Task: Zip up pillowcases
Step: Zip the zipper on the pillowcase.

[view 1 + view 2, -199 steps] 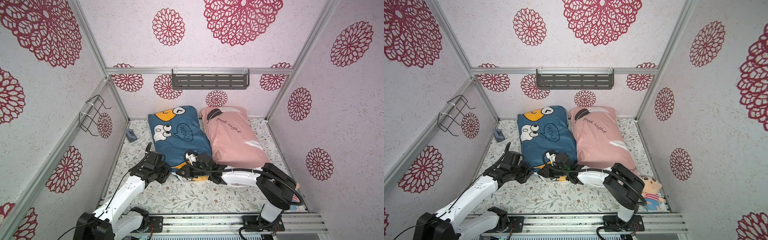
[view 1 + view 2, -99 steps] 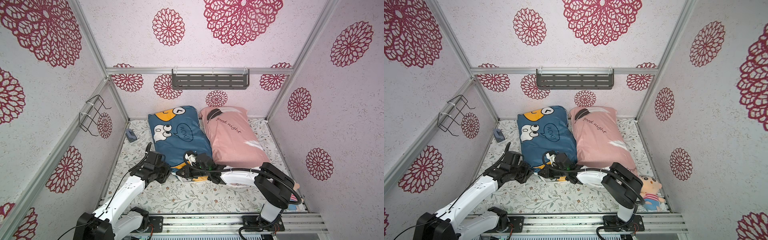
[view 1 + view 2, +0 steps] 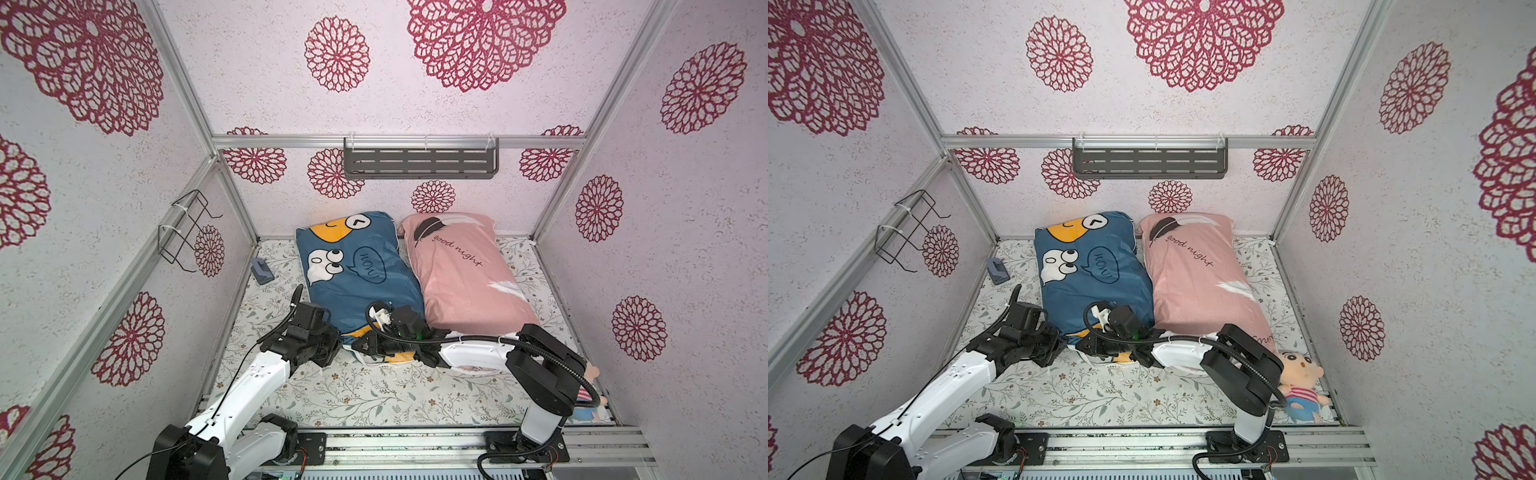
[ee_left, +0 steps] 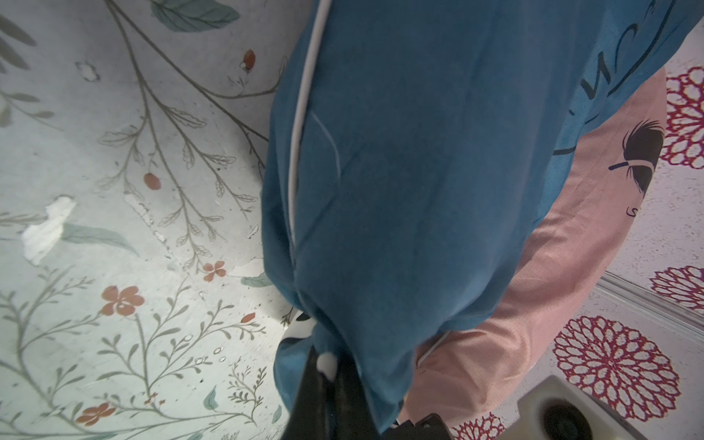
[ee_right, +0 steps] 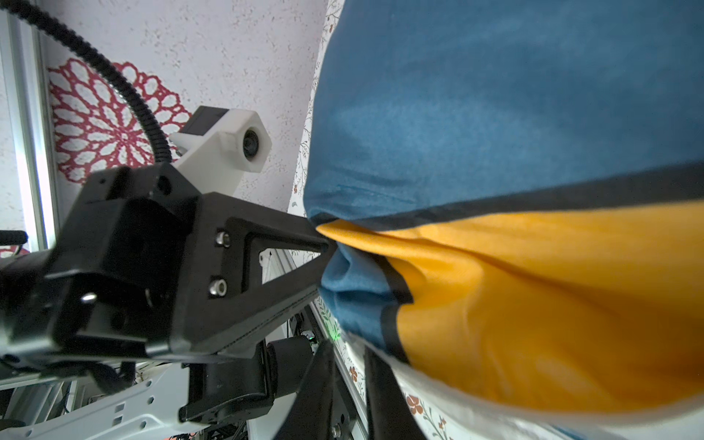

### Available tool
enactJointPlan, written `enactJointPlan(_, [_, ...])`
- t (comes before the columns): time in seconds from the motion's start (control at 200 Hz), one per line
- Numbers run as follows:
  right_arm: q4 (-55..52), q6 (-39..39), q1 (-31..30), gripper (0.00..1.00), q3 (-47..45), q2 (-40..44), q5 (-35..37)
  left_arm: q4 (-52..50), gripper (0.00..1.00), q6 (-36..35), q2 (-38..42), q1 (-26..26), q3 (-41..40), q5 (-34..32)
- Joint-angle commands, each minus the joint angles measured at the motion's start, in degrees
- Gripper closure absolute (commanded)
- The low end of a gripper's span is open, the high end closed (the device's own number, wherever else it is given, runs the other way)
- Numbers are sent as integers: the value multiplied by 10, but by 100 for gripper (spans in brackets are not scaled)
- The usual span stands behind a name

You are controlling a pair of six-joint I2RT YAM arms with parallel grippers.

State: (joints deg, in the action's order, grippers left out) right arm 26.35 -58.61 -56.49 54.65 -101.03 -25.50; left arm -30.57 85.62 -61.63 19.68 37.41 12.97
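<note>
Arms reach in from the near rail over a floral worktop [image 3: 353,395], and both end at the near end of the blue pillowcase [image 3: 357,282]. Well to the right of that end, and a bit nearer me, a small doll [image 3: 1302,382] lies by the right arm's elbow.

At the blue pillowcase's near-left corner the left claw [image 3: 340,341] is closed, pinching a bunch of blue fabric (the right wrist view shows it clamped where the blue meets a yellow patch). The right claw [image 3: 360,348] lies low along the same near edge, just right of the left one. Its jaws stand a little apart, with the pillowcase's white edging beside them. Whether they pinch anything I cannot tell.

The blue pillowcase lies flat, running lengthwise away from me, with its cartoon faces and speech bubble toward the far end. Touching its right side is the pink pillowcase [image 3: 461,282], with a feather and "good night" script.

Left of the blue pillowcase's far half, well apart, a small grey object [image 3: 261,270] sits by the wall. A wire rack [image 3: 187,228] hangs higher on that wall. Beyond the far end, up on the back wall, hangs a grey slotted shelf [image 3: 419,162].
</note>
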Motion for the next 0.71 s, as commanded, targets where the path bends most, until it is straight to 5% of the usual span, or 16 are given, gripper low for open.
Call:
enactJointPlan(0.0, [23, -4, -4, 83, 19, -4, 5, 30, 100, 5, -1, -1, 17, 3])
enactJointPlan(0.701, [10, 1, -4, 100, 19, -1, 12, 29, 100, 2, 8, -5, 1, -2])
